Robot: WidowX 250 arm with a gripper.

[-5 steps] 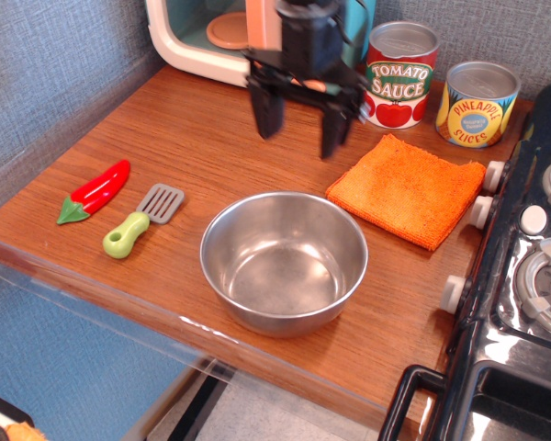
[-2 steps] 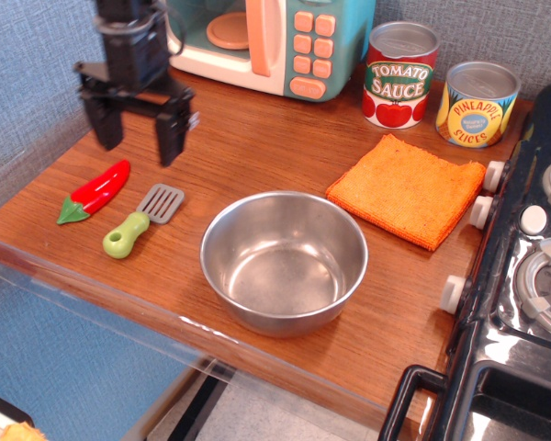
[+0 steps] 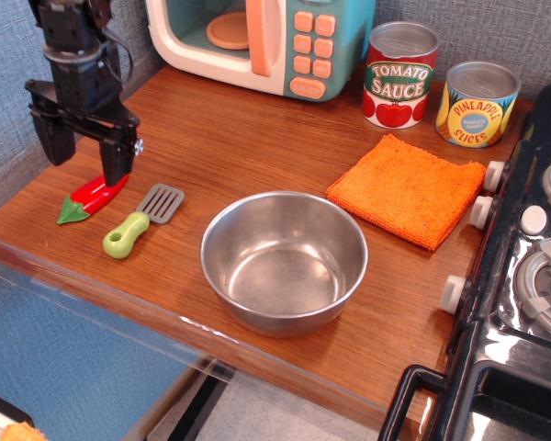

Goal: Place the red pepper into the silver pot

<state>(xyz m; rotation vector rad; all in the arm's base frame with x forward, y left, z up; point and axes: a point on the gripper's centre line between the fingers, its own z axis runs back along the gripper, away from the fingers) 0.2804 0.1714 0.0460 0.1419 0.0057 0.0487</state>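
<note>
One black gripper (image 3: 84, 154) hangs over the left end of the wooden counter (image 3: 248, 147), its two fingers spread apart and grasping nothing. One red pepper (image 3: 91, 198) lies flat on the counter under it, green stem cap toward the front-left edge; the gripper's right-hand finger covers the pepper's tapered tip in this view, and whether it touches cannot be told. Just right of the pepper lies one green-handled toy spatula (image 3: 140, 222). One silver pot (image 3: 284, 260) stands empty near the front edge, well apart from the pepper. Behind it lies one orange cloth (image 3: 407, 187), and at the back stand two cans, tomato sauce (image 3: 400, 75) and pineapple slices (image 3: 477, 104), beside one toy microwave (image 3: 266, 39).
</note>
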